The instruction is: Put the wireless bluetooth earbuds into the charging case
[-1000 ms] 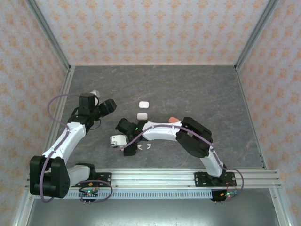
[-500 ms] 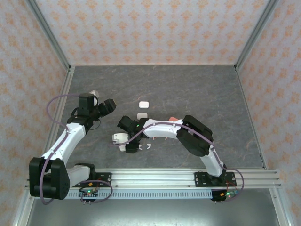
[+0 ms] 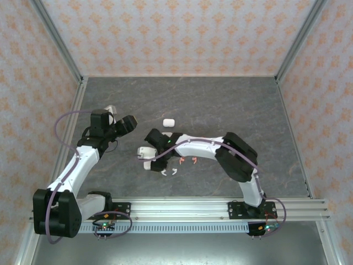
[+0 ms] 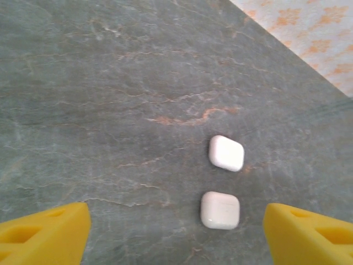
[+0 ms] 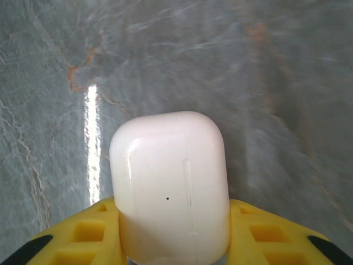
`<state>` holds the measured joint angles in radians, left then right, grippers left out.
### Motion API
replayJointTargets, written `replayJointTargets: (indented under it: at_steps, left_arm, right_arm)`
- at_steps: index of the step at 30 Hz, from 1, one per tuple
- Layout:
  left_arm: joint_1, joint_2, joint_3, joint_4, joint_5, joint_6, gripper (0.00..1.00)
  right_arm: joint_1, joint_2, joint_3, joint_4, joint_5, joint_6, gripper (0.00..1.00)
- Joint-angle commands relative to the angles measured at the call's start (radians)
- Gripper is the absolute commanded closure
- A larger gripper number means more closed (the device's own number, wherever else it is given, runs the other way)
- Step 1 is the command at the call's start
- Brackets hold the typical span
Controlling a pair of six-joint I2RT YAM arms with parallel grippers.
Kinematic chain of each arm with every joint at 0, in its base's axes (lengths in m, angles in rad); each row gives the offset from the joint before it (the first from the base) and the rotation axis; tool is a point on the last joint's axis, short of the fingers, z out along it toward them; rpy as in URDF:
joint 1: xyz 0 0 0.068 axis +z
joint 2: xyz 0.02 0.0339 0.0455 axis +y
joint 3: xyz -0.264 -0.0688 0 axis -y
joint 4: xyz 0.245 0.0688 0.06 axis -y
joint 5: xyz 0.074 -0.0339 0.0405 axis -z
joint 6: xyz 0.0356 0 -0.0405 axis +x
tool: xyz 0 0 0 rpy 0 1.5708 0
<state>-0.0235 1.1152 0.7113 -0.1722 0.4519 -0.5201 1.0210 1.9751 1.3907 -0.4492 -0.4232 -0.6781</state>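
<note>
Risk: right hand [image 5: 174, 234] pinches a white case [image 5: 171, 176] by its end, left hand [image 4: 176, 223] gapes wide, earbuds [image 3: 182, 160] lie loose beside the right arm [image 3: 198, 149] toward the worktop's [image 3: 220, 105] near edge, so a twist could drop the case and a sweep could scatter them.

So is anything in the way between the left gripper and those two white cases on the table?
No, nothing visible. The left gripper is open, and only bare table lies between it and the nearer white charging case or the farther white charging case.
</note>
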Motion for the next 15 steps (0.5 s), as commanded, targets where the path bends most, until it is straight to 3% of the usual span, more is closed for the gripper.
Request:
replayJointTargets:
  at_steps: [1,9,15]
  left_arm:
    - [0.007,-0.009,0.047,0.068,0.153,-0.056,0.18]
    - [0.004,0.037,0.189,0.087,0.33,-0.087,0.19]
    - [-0.055,0.103,0.302,0.075,0.472,-0.076,0.2]
  right_arm:
    - [-0.036,-0.142,-0.017,0.055,0.007,0.065,0.69]
    - [-0.167,-0.363,-0.124,0.124,-0.013,0.146,0.69]
    - [-0.268,-0.525,-0.199,0.171,-0.024,0.164,0.71]
